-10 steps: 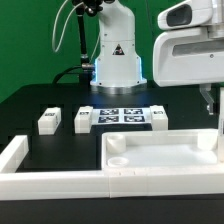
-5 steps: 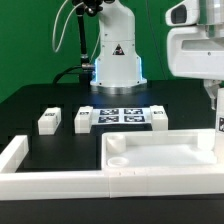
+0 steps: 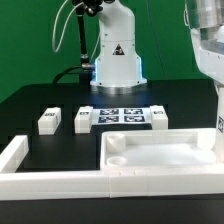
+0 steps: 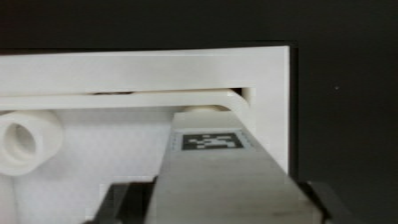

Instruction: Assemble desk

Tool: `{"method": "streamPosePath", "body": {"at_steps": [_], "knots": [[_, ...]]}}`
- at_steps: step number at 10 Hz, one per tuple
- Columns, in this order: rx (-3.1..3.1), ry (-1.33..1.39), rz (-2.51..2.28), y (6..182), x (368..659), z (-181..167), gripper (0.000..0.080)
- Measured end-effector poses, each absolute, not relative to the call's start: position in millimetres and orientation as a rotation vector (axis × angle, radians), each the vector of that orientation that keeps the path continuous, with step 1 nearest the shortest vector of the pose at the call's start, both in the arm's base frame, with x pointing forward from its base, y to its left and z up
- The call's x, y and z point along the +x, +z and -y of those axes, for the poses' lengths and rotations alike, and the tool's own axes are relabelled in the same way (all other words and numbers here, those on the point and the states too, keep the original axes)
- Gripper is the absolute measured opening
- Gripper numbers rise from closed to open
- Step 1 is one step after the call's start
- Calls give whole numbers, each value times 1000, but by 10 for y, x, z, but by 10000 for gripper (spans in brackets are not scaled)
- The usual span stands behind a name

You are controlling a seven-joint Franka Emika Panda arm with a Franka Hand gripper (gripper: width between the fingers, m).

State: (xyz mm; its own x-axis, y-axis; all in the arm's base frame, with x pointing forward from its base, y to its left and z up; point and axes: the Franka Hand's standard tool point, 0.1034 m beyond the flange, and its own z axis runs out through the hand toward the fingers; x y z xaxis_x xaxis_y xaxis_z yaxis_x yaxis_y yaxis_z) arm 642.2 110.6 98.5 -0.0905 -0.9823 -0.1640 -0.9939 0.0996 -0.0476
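The desk's white tabletop panel [image 3: 160, 155] lies rim-up at the exterior view's lower right. Its raised rim [image 4: 160, 75] and one round corner hole [image 4: 18, 140] show in the wrist view. My gripper [image 3: 216, 92] hangs over the panel's edge on the exterior view's right, shut on a white square-section leg [image 4: 217, 165]. The leg bears a black-and-white tag, and its far end reaches the panel's rim. Dark fingers [image 4: 125, 203] press both of its sides. Three more legs [image 3: 48, 121] [image 3: 82, 120] [image 3: 158, 117] lie on the black table.
The marker board [image 3: 122, 116] lies flat in front of the robot's base [image 3: 117, 65]. A long low white border wall [image 3: 40, 180] runs along the front and turns back at the exterior view's left.
My gripper and the leg it holds have turned, so less of the hand shows in frame. The panel and the loose legs have stayed put.
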Motion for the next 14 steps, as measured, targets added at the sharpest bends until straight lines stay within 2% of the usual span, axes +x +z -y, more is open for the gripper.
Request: {"method": "streamPosePath", "body": {"at_steps": [5, 6, 7, 8, 9, 10, 14], "knots": [[-1866, 121, -2331, 985, 6430, -1110, 291], [-1868, 121, -2329, 985, 6429, -1113, 469], [-1872, 121, -2326, 984, 6429, -1114, 587], [-1873, 118, -2321, 998, 6436, -1123, 587], [-1884, 103, -2282, 1182, 6468, -1172, 637], [-1912, 90, -2232, 1368, 6473, -1159, 646], [-1921, 90, -2233, 1307, 6450, -1164, 648]]}}
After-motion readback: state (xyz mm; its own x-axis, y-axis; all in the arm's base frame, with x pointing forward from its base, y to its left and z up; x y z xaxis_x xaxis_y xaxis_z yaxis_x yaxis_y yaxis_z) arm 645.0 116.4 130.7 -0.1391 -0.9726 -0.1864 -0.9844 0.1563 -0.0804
